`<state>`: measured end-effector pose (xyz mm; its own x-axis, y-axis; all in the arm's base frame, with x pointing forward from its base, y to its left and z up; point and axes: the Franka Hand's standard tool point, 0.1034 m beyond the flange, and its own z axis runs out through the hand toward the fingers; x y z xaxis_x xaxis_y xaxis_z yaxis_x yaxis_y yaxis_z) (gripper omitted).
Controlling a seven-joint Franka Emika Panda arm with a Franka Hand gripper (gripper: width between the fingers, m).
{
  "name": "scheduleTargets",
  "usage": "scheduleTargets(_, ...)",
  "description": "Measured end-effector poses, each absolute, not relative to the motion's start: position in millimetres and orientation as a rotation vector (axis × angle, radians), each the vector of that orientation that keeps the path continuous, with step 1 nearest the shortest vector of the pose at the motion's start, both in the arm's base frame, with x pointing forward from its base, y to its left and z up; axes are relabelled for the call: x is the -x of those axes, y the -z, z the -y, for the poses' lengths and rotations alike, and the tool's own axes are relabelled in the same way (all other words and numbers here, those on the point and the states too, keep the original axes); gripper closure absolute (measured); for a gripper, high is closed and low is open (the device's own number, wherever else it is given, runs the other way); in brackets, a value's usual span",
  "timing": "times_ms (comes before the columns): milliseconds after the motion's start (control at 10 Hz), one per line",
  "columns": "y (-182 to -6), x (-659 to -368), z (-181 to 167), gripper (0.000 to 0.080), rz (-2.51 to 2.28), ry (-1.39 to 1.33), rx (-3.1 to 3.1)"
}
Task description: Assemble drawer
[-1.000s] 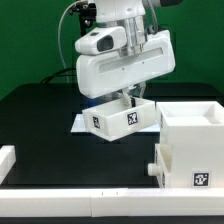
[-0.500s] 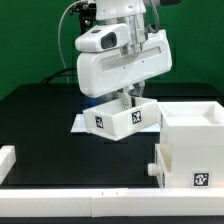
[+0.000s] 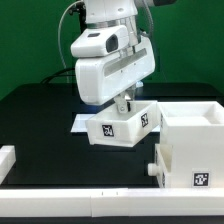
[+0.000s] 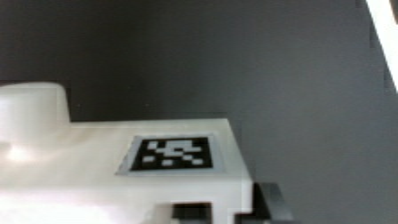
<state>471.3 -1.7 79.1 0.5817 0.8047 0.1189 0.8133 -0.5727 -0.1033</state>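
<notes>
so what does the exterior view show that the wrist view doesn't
Only the exterior view shows the arm holding a tray above the table, the box shell at that view's right, the marker board partly hidden behind the tray, and a white rail in front.

Only the wrist view shows, close up, one tag on a flat white face and a dark fingertip at the picture's edge.

Both show white tagged drawer plastic over the black table.

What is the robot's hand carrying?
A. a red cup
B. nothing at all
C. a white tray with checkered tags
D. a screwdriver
C: the hand grips a white tray with black-and-white tags, lifted off the table beside the tall white box.
</notes>
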Motion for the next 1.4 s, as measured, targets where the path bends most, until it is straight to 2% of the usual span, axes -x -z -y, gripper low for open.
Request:
scheduleTargets(300,-78.5,-471,4,0.0760,1.409,0.088,2.647)
scheduleTargets(600,-84.5,-493,25,0.0760,1.790,0.180,2.539)
scheduleTargets(1000,-80.2,-488,28,0.0760,1.754,0.135,2.533)
scheduleTargets(1400,-68.6,-507,68,0.0760,2.235,0.177,2.279)
